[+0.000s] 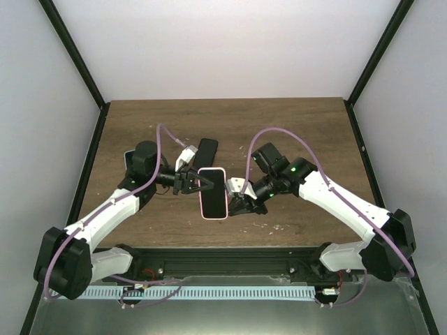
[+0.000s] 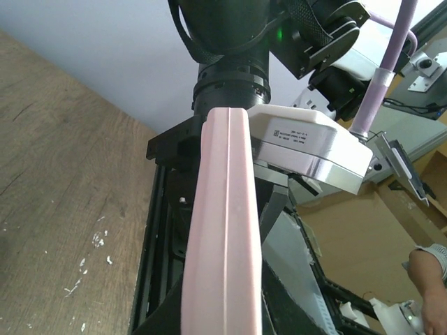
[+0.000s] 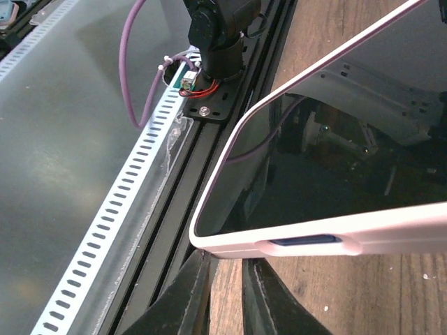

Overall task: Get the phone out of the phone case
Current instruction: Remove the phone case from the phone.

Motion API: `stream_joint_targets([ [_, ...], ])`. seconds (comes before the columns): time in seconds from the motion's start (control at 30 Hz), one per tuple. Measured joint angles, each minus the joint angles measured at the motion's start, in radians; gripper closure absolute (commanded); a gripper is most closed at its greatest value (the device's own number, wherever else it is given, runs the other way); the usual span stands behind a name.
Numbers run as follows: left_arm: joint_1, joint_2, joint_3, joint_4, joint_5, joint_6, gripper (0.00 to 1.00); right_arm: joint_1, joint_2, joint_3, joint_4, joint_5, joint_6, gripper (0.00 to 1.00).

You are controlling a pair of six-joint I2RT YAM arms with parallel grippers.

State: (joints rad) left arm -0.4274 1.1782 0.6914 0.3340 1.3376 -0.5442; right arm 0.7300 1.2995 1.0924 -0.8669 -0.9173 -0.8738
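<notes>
The phone (image 1: 213, 190), black screen up, sits in a pink case (image 1: 202, 204), held up over mid-table by my left gripper alone. My left gripper (image 1: 191, 183) is shut on the case's left edge; in the left wrist view the pink case side (image 2: 223, 209) runs up between my dark fingers (image 2: 150, 319). My right gripper (image 1: 241, 201) is at the case's right edge. In the right wrist view its fingers (image 3: 188, 293) stand almost together, tips hidden under the case's side near the corner (image 3: 223, 244), below the dark screen (image 3: 328, 174).
A flat black phone-sized object (image 1: 207, 150) lies on the wooden table (image 1: 140, 125) just behind the phone. A black rail (image 1: 223, 259) and a perforated strip (image 3: 105, 230) run along the near edge. Black frame posts (image 1: 77, 56) stand at the back corners.
</notes>
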Motion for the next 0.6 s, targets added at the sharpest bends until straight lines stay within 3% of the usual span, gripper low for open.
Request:
stream_joint_targets([
  [0.1, 0.005, 0.001, -0.002, 0.014, -0.002, -0.011, 1.0, 0.0, 0.003, 0.0, 0.015, 0.016, 0.002, 0.84],
  [0.2, 0.008, 0.001, -0.002, 0.018, -0.008, -0.013, 1.0, 0.0, 0.013, 0.0, 0.027, 0.017, 0.002, 0.67],
  [0.3, 0.006, 0.0, -0.002, 0.003, -0.014, -0.003, 1.0, 0.0, 0.029, 0.002, 0.028, 0.0, -0.001, 0.6],
  [0.43, 0.005, -0.007, -0.002, -0.029, -0.047, 0.016, 1.0, 0.0, 0.047, 0.007, 0.029, -0.037, -0.003, 0.62],
  [0.6, 0.005, -0.021, -0.002, -0.026, -0.05, 0.014, 1.0, 0.0, 0.048, 0.007, 0.04, -0.05, 0.006, 0.71],
])
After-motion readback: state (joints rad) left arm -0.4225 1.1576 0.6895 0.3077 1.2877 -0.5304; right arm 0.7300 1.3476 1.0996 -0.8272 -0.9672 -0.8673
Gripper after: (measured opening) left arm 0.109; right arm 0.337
